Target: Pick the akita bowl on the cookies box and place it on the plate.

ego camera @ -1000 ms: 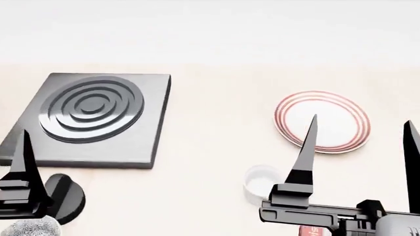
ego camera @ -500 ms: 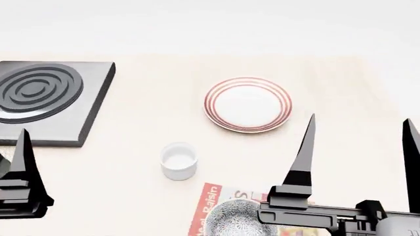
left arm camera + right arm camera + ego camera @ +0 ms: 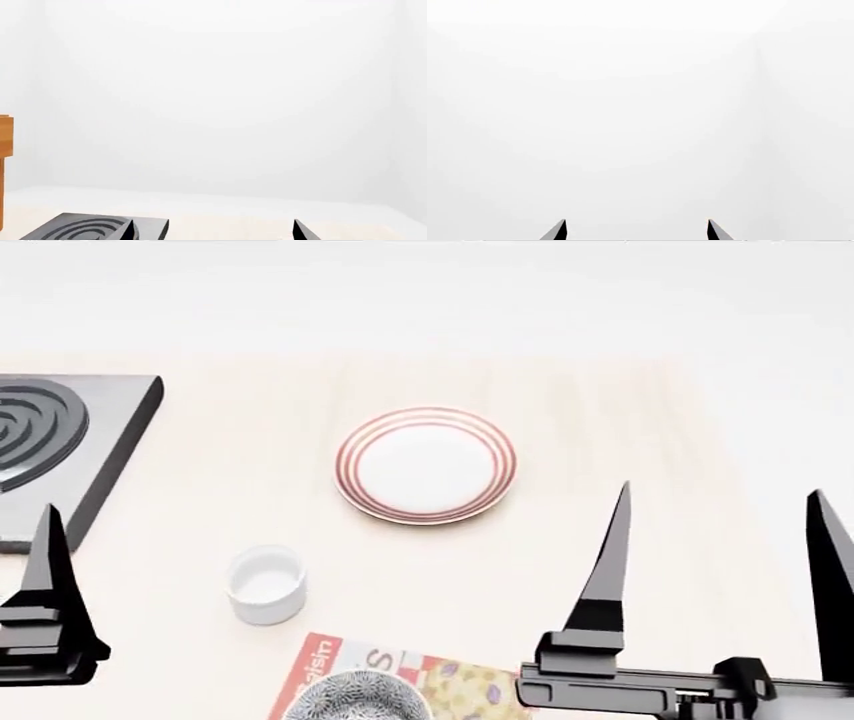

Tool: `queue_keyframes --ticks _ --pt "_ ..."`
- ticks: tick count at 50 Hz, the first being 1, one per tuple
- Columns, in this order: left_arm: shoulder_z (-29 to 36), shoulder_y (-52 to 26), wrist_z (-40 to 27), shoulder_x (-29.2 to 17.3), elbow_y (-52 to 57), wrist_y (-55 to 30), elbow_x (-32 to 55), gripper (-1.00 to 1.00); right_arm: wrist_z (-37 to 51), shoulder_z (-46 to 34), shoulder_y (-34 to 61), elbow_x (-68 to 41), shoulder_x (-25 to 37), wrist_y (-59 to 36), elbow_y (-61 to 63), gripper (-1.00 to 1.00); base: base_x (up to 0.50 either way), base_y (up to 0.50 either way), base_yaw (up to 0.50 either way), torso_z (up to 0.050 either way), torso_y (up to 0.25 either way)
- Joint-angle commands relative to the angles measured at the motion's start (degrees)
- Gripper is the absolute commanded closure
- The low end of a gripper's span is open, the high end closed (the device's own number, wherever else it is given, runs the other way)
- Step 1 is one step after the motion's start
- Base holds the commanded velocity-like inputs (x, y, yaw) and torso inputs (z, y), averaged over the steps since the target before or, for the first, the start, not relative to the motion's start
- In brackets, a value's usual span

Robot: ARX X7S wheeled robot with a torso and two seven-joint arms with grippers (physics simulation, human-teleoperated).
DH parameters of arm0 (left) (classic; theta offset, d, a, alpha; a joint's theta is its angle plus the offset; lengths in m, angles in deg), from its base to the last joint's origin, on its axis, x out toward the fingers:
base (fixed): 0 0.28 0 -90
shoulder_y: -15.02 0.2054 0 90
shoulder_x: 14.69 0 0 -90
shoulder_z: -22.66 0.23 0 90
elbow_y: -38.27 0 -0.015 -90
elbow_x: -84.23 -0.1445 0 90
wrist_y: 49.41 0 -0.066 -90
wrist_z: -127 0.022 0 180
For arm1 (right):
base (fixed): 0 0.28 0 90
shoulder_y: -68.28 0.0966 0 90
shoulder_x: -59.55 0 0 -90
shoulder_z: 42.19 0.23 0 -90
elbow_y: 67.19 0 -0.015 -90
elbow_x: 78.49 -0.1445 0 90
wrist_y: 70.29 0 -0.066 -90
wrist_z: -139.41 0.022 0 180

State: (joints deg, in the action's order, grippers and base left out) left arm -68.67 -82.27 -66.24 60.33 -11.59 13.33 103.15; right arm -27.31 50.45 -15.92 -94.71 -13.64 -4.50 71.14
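The akita bowl (image 3: 358,702), speckled black and white, sits on the red-and-white cookies box (image 3: 461,685) and is cut off by the bottom edge of the head view. Farther back on the table lies the plate (image 3: 424,465), white with red rings. My right gripper (image 3: 721,492) is open and empty, raised to the right of the box, its fingers pointing up. Its tips also show in the right wrist view as the right gripper (image 3: 636,222), against blank white. My left gripper (image 3: 213,225) is open and empty. One of its fingers (image 3: 51,575) shows at the far left of the head view.
A small plain white cup (image 3: 267,585) stands left of the box, between it and the plate. A dark grey burner slab (image 3: 60,445) with raised rings lies at the far left. The pale wooden tabletop (image 3: 641,420) ends at a white wall behind. A wooden object (image 3: 5,150) shows in the left wrist view.
The head view has swung right: burner, plate and cup slid left in the picture, and the box with the bowl came into view. Both grippers keep their place in the frame.
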Motion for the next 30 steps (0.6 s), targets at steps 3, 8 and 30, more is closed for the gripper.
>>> queue_keyframes --ticks 3,8,30 --pt "-0.2 0.0 -0.5 -0.5 0.3 -0.1 1.0 -1.00 -0.3 -1.2 -0.4 0.2 0.8 1.3 0.6 -1.00 0.50 -0.04 0.00 0.000 0.000" --pt "-0.1 -0.2 -0.8 -0.7 0.4 -0.3 1.2 -1.00 0.2 -1.1 0.5 -0.7 1.3 -0.5 1.6 -1.00 0.50 -0.04 0.00 0.000 0.000" --pt "-2.1 0.8 0.7 -0.8 0.1 2.6 5.5 -1.00 1.4 -1.9 -0.7 0.7 1.4 1.9 0.1 -1.00 0.41 -0.03 0.00 0.006 0.000"
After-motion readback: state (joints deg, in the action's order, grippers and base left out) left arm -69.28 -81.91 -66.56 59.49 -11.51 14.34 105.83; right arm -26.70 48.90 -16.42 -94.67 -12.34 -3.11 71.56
